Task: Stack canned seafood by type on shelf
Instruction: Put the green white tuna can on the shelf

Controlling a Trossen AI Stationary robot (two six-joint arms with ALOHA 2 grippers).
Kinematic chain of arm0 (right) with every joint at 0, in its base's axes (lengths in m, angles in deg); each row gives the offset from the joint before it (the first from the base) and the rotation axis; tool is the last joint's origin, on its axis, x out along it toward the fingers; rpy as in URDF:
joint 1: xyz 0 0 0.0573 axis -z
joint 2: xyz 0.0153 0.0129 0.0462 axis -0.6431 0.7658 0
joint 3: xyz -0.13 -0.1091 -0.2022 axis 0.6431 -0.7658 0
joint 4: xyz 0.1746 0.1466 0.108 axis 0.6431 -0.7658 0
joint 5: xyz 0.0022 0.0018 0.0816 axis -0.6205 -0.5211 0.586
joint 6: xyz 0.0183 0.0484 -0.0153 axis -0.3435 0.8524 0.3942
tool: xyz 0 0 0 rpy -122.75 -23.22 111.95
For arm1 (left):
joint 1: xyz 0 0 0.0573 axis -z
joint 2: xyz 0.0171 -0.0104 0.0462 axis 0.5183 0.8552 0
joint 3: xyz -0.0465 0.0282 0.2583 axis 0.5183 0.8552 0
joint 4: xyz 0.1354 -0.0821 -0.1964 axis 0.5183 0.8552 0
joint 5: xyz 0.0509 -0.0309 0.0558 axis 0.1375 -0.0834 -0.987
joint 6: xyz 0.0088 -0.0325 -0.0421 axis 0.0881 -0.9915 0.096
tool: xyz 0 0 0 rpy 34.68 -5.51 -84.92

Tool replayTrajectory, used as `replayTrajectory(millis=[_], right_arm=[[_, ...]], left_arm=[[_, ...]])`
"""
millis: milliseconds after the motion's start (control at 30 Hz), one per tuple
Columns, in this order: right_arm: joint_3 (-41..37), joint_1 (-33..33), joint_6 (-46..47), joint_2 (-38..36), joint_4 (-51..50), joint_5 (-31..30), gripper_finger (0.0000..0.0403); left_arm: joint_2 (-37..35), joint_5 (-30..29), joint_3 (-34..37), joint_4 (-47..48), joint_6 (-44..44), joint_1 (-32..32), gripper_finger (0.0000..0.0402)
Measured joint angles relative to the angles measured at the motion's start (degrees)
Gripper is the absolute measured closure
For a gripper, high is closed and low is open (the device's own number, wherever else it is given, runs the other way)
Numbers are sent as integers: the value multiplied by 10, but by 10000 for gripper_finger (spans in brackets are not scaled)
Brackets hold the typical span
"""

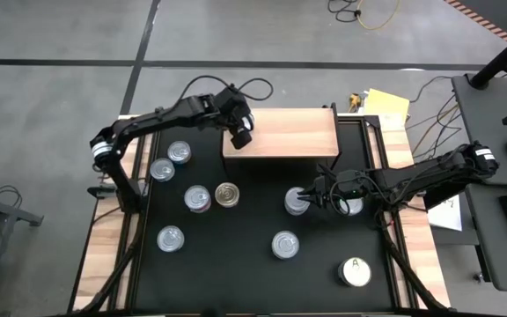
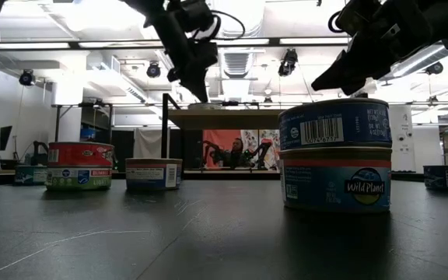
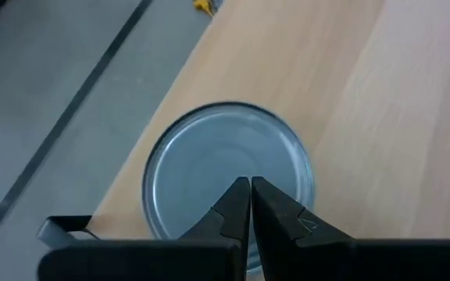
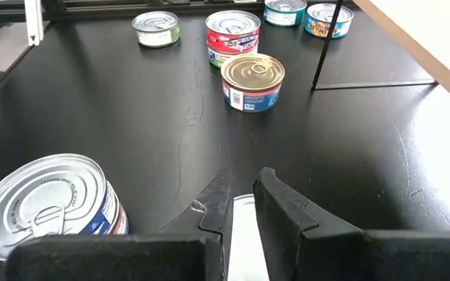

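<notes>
Clearly little is sorted yet. Nearest, the white-topped tin (image 1: 355, 271) and more than eight other tins (image 1: 170, 238) sit on the black tabletop (image 1: 245, 282). Among them the right gripper (image 4: 241, 187), nearly closed, seems to pinch a silver-topped tin (image 1: 296, 202) by its rim. Farther off, the left gripper (image 3: 249, 181) hovers empty with its fingers together over the only shelved tin (image 3: 225, 156), at the left end of the shelf (image 1: 289, 132).

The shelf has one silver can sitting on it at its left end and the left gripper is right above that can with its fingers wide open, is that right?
Not quite. The shelf does hold one silver can under the left gripper, but the left wrist view shows its fingers shut, not wide open.
</notes>
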Motion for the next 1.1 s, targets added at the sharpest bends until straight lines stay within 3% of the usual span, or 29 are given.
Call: replayTrajectory(millis=[500,1100], right_arm=[[-1,0,0,0,-12,0,360],[-1,0,2,0,-12,0,360]], left_arm=[[18,-50,0,2,8,-2,401],[14,-53,-6,19,1,-5,401]])
